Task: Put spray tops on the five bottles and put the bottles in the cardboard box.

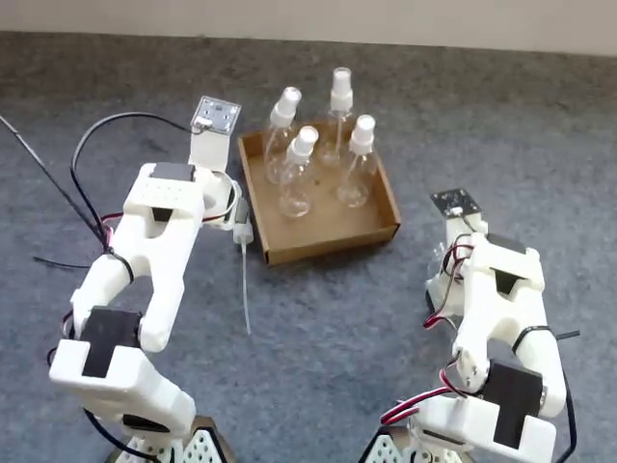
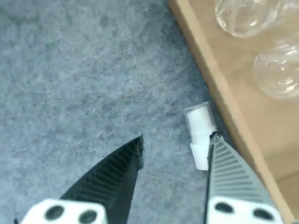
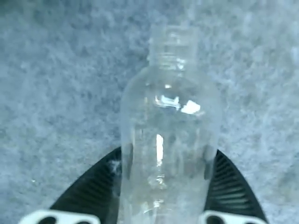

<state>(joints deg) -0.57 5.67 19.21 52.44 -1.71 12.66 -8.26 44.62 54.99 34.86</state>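
On carpet [image 2: 70,70], spray top [image 2: 200,135] between left jaws (parted).

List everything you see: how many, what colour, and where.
carpet: one, grey, under everything
cardboard box: one, brown, on the carpet between the arms
capped bottles: four, clear with white spray tops, standing in the box
loose spray top: one, white, lying on the carpet beside the box
uncapped bottle: one, clear, gripped by the right arm
cables: several, black, on the carpet by the left arm
left gripper: one, black and grey, open beside the loose spray top
right gripper: one, black, shut on the uncapped bottle
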